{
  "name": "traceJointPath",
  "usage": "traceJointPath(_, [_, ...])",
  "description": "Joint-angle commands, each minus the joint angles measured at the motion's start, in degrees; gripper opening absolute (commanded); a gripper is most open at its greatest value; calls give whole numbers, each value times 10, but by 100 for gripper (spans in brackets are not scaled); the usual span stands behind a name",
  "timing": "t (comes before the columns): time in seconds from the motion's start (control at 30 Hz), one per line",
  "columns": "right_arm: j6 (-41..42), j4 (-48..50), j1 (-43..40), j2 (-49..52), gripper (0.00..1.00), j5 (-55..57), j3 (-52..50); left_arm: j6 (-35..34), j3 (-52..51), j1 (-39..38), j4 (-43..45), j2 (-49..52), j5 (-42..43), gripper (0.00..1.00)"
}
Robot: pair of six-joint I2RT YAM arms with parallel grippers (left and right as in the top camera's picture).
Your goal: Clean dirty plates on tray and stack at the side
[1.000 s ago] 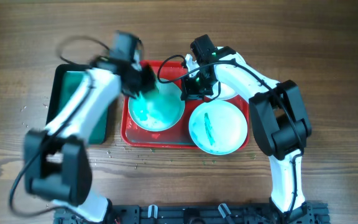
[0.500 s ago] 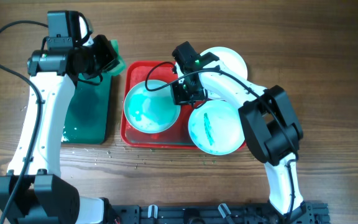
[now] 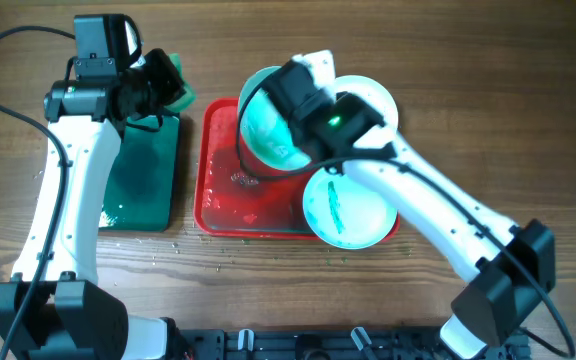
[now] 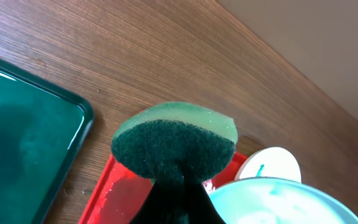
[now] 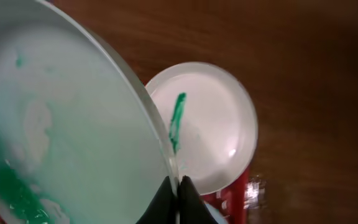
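Red tray point(image 3: 223, 190) bears streaked plate point(image 3: 356, 215); right end effector point(image 5: 178, 185) clamps teal plate point(image 5: 61, 124), left point(image 4: 174, 179), sponge point(image 4: 176, 140).

A narrow dark green tray point(image 3: 146, 185) lies at the left of the wooden table point(image 3: 528, 120) — wet and glossy — with a green sponge point(image 4: 176, 140) near its far right corner

lifted plate point(image 5: 55, 124): cut by left edge | far plate point(image 3: 378, 100): partly under right arm point(image 3: 418, 195)
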Motion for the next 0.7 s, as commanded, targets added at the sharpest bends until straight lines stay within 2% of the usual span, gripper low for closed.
traceJointPath(0.0, [-8,0,47,2,4,205,0,11,-2,2,3,2,-14,4])
traceJointPath(0.17, [-7,-9,107,6,4,245,-4,11,-2,2,3,2,-14,4])
traceJointPath(0.43, [-29,-10,163,6,4,491,-5,11,-2,2,-1,2,-14,4])
traceJointPath(0.53, [-38,5,165,6,4,483,-5,11,-2,2,-1,2,-14,4])
traceJointPath(0.67, [-29,12,161,6,4,367,-5,11,-2,2,-2,2,-14,4])
